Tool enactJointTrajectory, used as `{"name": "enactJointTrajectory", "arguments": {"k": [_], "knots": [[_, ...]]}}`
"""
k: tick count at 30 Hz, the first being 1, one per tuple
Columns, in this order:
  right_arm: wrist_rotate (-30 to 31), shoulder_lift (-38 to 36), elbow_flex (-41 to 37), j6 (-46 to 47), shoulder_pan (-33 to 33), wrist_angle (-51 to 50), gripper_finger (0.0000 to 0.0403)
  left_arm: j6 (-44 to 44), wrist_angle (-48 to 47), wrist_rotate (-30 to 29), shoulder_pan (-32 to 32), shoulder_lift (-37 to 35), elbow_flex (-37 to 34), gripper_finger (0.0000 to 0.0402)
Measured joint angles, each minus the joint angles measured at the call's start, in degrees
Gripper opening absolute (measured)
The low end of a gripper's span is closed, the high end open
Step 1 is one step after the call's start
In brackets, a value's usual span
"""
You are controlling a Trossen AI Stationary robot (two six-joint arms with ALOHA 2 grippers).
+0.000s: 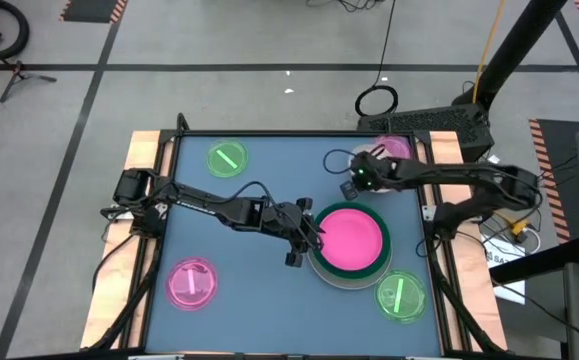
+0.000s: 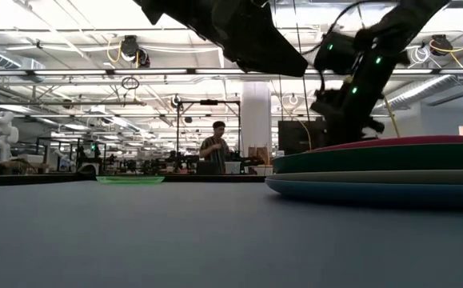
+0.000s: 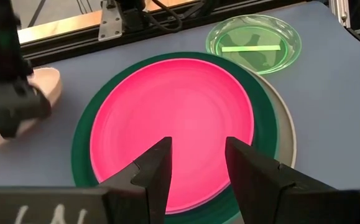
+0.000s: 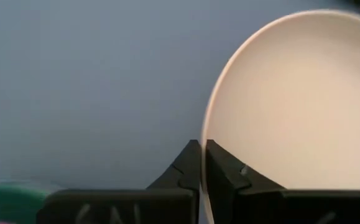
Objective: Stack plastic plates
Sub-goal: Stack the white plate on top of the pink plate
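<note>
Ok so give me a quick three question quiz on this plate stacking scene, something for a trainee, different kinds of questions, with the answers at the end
1. True or false: the right gripper is shut on the rim of the cream plate.
2. Which plate lies on top of the stack? A) blue B) the pink plate C) lilac
3. Fill in: the left gripper hovers open over the ____ plate.

Key:
1. True. The fingers pinch the cream plate's edge.
2. B. Below it show the green plate, a pale one and a blue one at the bottom.
3. Pink.
</note>
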Motion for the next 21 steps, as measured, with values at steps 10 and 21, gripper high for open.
{"name": "enactJointTrajectory", "arguments": {"k": [10, 21], "knots": [[3.71, -15.54, 0.00, -6.12, 10.51, -6.57, 0.0004, -0.09, -0.55, -0.01, 0.00, -0.02, 0.00, 0.0157], [-9.36, -16.72, 0.00, -6.08, 22.74, -6.42, 0.0005, -2.79, -11.15, -0.02, -1.02, -4.09, 0.02, 0.0157]]}}
